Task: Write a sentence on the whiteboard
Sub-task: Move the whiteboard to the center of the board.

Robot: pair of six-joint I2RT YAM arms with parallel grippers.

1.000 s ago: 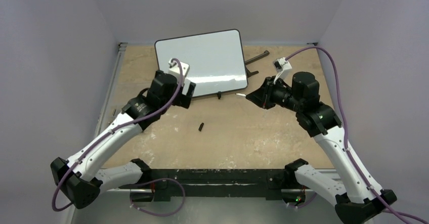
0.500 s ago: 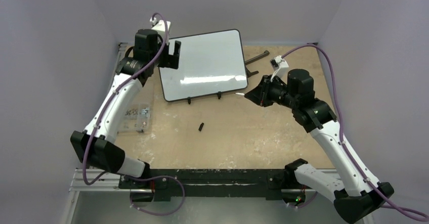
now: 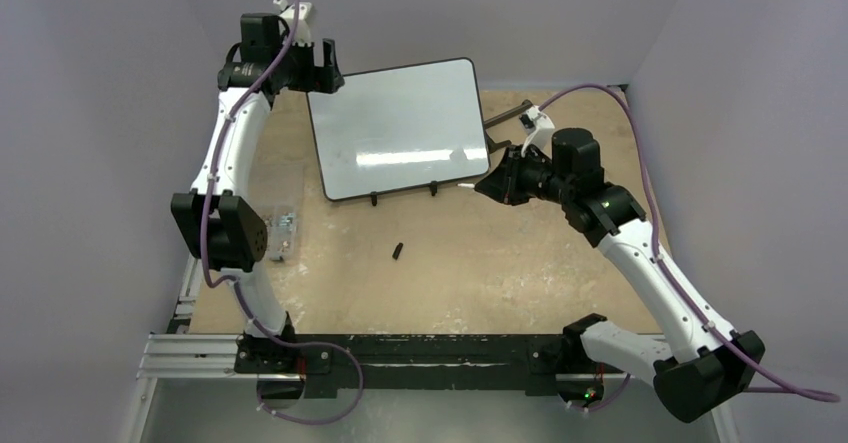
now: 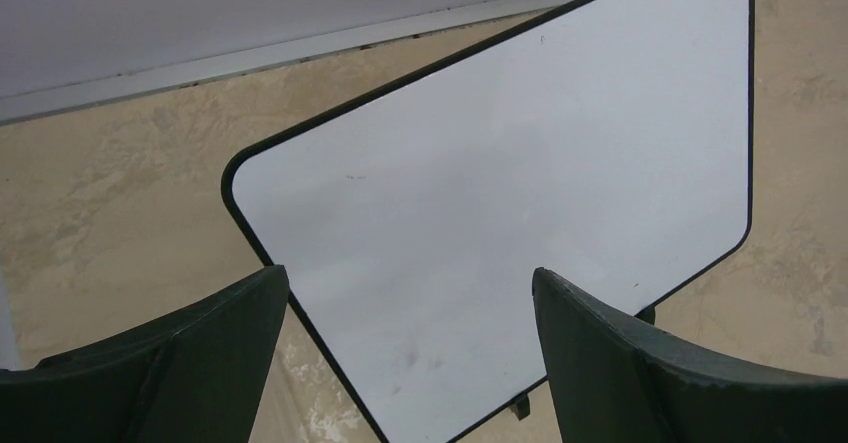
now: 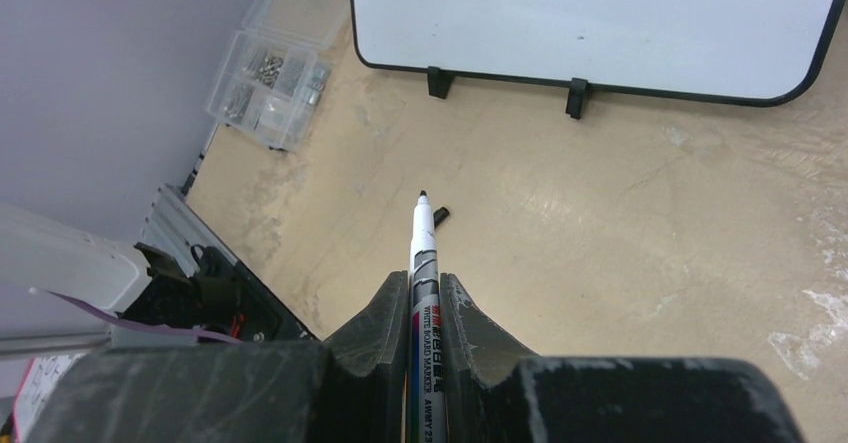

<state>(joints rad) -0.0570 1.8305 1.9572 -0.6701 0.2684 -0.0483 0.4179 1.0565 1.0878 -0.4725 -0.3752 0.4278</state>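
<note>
The whiteboard [image 3: 400,128] lies tilted at the back of the table, blank; no written sentence shows on it. It also shows in the left wrist view [image 4: 500,193] and the right wrist view [image 5: 600,13]. My left gripper [image 3: 325,68] is open and empty, raised high over the board's far left corner. My right gripper [image 3: 492,181] is shut on a white whiteboard marker [image 5: 420,253], uncapped, its black tip [image 3: 466,185] pointing left near the board's near right corner, above the table.
A small black marker cap [image 3: 398,251] lies on the table in front of the board. A clear parts box [image 3: 278,231] sits at the left edge. A black stand piece [image 3: 505,115] lies right of the board. Walls close in left, right and behind.
My left arm has swung from the board's near left corner up and back to its far left corner. My right gripper with the marker has edged left toward the board.
</note>
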